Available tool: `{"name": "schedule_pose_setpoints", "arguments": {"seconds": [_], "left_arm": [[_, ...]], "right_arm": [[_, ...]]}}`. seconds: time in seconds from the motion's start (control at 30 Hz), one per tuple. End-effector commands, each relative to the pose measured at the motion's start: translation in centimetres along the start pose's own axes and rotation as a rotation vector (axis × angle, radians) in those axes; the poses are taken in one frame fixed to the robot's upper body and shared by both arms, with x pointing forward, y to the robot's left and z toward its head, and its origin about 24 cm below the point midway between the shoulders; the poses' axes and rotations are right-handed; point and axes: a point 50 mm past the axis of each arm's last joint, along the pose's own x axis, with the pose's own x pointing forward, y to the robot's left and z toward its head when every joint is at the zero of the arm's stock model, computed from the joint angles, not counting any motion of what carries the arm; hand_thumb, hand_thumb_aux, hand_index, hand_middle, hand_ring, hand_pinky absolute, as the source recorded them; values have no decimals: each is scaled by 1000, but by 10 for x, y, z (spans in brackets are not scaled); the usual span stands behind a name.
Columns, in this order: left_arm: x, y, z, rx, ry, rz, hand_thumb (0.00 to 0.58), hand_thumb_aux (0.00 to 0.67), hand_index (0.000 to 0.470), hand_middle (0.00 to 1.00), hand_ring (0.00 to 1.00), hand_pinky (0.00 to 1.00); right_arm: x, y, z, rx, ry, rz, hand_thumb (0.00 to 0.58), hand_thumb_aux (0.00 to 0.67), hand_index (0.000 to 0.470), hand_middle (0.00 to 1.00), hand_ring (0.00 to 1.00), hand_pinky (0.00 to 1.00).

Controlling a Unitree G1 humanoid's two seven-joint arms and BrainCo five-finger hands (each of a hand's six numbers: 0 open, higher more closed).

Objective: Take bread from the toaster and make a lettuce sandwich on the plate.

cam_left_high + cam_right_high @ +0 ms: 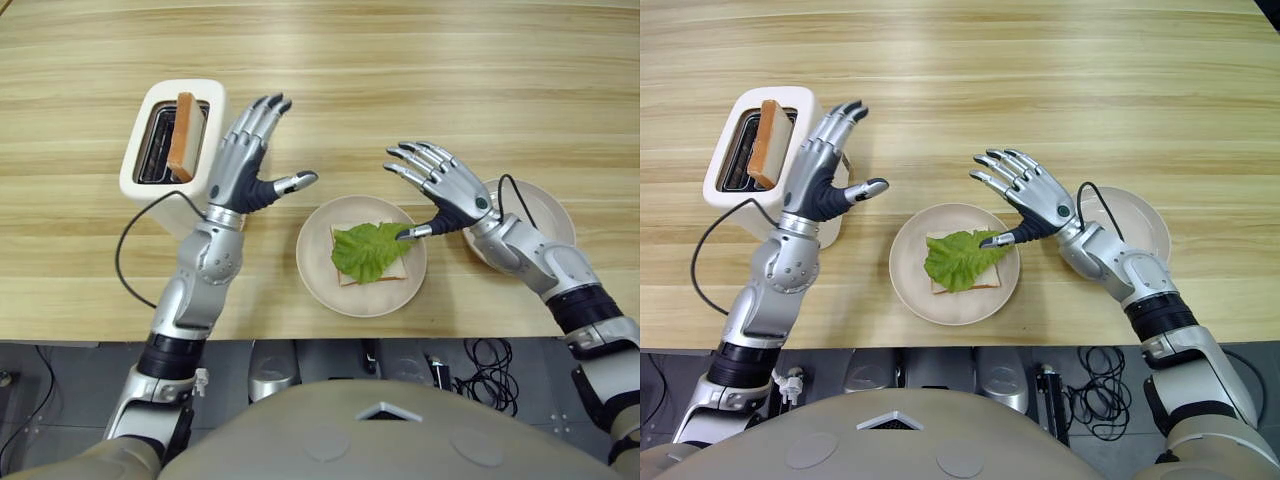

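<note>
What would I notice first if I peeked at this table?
Two shiny robot hands, fingers spread: the left hand beside the toaster, the right hand just right of the middle plate. On that plate a green lettuce leaf lies on a slice of bread. Another bread slice stands up in the toaster at the far left.

The lettuce (pixel 368 250) covered most of the bread slice (pixel 396 272) on the plate (pixel 312 262); only its edges showed. The right hand (pixel 445 185) and wrist hid part of the second plate (pixel 548 205). The toaster (pixel 140 188) concealed the lower part of the toast (pixel 184 135).
</note>
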Motion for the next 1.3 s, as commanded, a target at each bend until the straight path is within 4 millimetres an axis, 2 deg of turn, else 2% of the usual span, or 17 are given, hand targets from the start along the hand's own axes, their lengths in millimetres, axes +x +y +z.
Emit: {"name": "schedule_pose_setpoints", "arguments": {"seconds": [0.03,0.13,0.23,0.37,0.6,0.83,0.87,0.9,0.93,0.97,1.3], "left_arm": [[-7,28,-9,120,47,75,0,0,0,0,0,0],[-13,44,-27,230,140,115,0,0,0,0,0,0],[-21,50,-54,326,257,105,0,0,0,0,0,0],[-33,54,-76,394,374,92,0,0,0,0,0,0],[-40,40,-94,403,506,0,0,0,0,0,0,0],[-40,33,-94,394,525,-54,0,0,0,0,0,0],[-39,33,-94,393,525,-58,223,145,99,0,0,0],[-38,32,-94,393,525,-63,454,357,245,0,0,0],[-38,32,-94,392,526,-65,454,357,245,0,0,0],[-37,32,-94,390,526,-63,580,670,460,0,0,0],[-25,51,-89,415,481,100,580,670,460,0,0,0]], "right_arm": [[5,1,4,19,-2,-22,0,0,0,0,0,0],[7,0,4,35,18,-58,0,0,0,0,0,0],[8,-10,0,74,77,-159,0,0,0,0,0,0],[9,-22,-8,181,170,-315,0,0,0,0,0,0],[8,-24,-15,234,229,-357,0,0,0,0,0,0],[6,-23,-18,233,238,-346,0,0,0,0,0,0],[6,-23,-18,233,239,-345,0,0,0,0,0,0],[5,-23,-18,231,241,-345,0,0,0,0,0,0],[4,-23,-18,230,243,-344,0,0,0,0,0,0],[4,-23,-18,229,244,-343,0,0,0,0,0,0],[4,-16,-15,232,248,-315,0,0,0,0,0,0]]}}
